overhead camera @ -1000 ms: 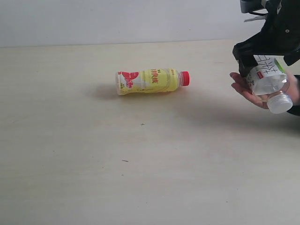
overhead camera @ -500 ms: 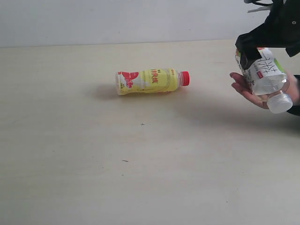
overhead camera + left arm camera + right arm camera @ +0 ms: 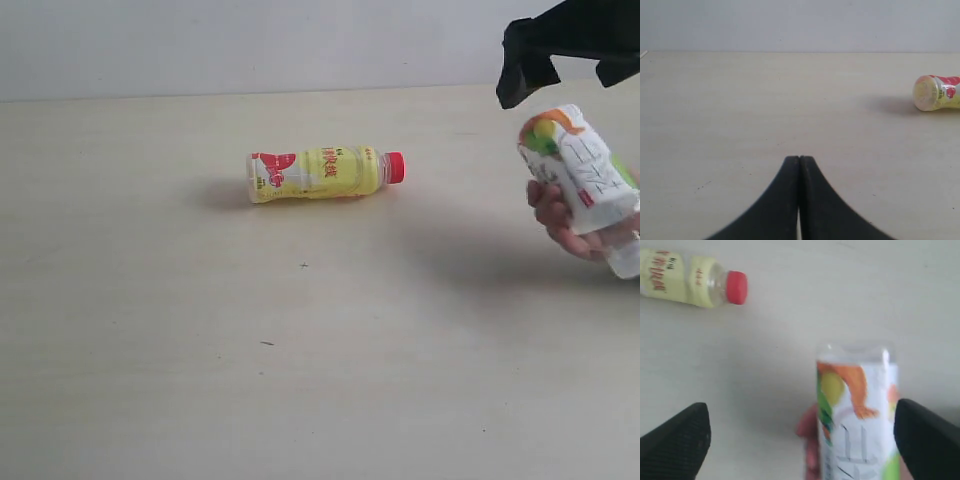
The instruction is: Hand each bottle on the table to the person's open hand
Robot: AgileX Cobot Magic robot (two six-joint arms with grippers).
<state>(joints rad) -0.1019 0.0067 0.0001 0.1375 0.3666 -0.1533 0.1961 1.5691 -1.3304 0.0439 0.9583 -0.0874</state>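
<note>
Release being completed: white-labelled bottle (image 3: 580,170) now being held by the hand (image 3: 556,212); right jaws, wide and empty, being lifted clear; left jaws pressed together, empty; yellow bottle (image 3: 320,172) being left for next.

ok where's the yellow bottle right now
In the exterior view the yellow bottle lies on its side on the table, near the middle, red cap pointing right toward the person's hand.

In your exterior view the right gripper (image 3: 566,78) runs off the upper right corner. The person's hand (image 3: 548,210) sits mostly hidden behind the white-labelled bottle (image 3: 585,170), whose cap end the right edge cuts off. In your left wrist view the right edge cuts the yellow bottle (image 3: 937,93), leaving only its base end. Your right wrist view is blurred; the label print there is unreadable.
</note>
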